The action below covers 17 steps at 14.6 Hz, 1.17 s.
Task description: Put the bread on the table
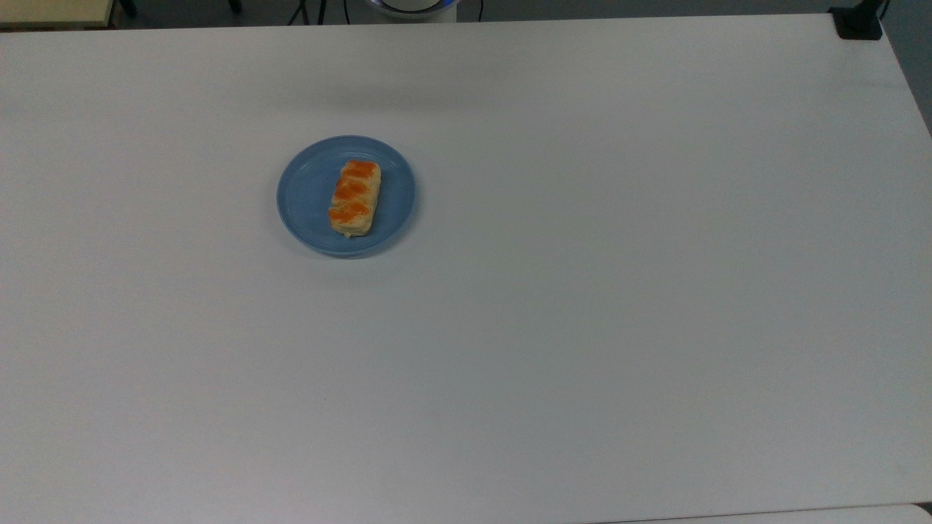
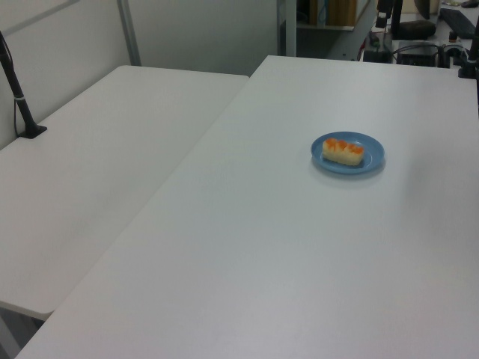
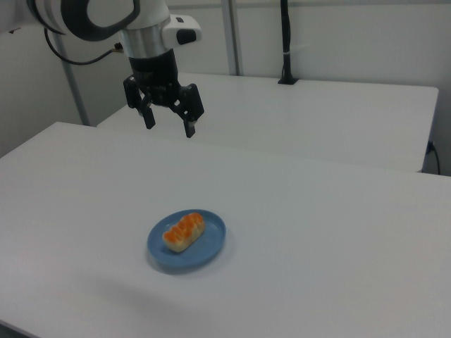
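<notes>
- Top view: The bread (image 1: 355,198) lies on a blue plate (image 1: 306,196). The plate sits on the white desk (image 1: 582,327), a bit toward 10 o'clock from the middle of the desk. The bread's long side runs from about 12 o'clock to 6 o'clock, tipped a little. All around the plate the desk is bare, with the most room at 3 o'clock and 6 o'clock.

- Left view: The bread (image 2: 343,151) rests flat in the middle of the plate (image 2: 374,161). The plate is at about 2 o'clock on the desk (image 2: 262,262). A second white desk (image 2: 97,172) stands touching it at 9 o'clock.

- Right view: The jaws (image 3: 169,122) hang high in the air, wide open and holding nothing. They point down. They are well apart from the bread (image 3: 183,232), up at about 12 o'clock from it. The bread lies on the plate (image 3: 208,250).

- Step in hand: I think this is the very start. The bread is not picked up yet.

- Next move: I think the jaws need to come down over the bread and turn so they can pinch its short, narrow sides. Then they close softly, lift it off the plate, and set it on a bare spot of the desk.
</notes>
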### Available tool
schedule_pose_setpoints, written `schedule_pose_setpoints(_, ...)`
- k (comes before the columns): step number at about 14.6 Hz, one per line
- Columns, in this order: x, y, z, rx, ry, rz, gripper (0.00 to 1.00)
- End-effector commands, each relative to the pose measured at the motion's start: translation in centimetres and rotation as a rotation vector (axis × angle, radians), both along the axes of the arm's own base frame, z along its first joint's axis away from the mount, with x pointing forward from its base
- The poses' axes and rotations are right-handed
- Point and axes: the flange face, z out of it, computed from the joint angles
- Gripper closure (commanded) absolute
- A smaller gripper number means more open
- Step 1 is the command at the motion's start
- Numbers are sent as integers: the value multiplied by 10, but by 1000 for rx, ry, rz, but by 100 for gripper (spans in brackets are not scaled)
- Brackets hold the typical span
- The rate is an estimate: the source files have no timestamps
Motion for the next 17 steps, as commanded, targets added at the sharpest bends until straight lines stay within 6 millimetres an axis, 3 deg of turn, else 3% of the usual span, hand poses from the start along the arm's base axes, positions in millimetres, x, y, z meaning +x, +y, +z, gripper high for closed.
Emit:
schedule_pose_setpoints(1,0,-1,-1,-12,-5,1,0)
schedule_pose_setpoints(14,1,1,-2,-19,-1,10,0)
schedule_pose_setpoints(17,0,3,-4,-99,29,26,0)
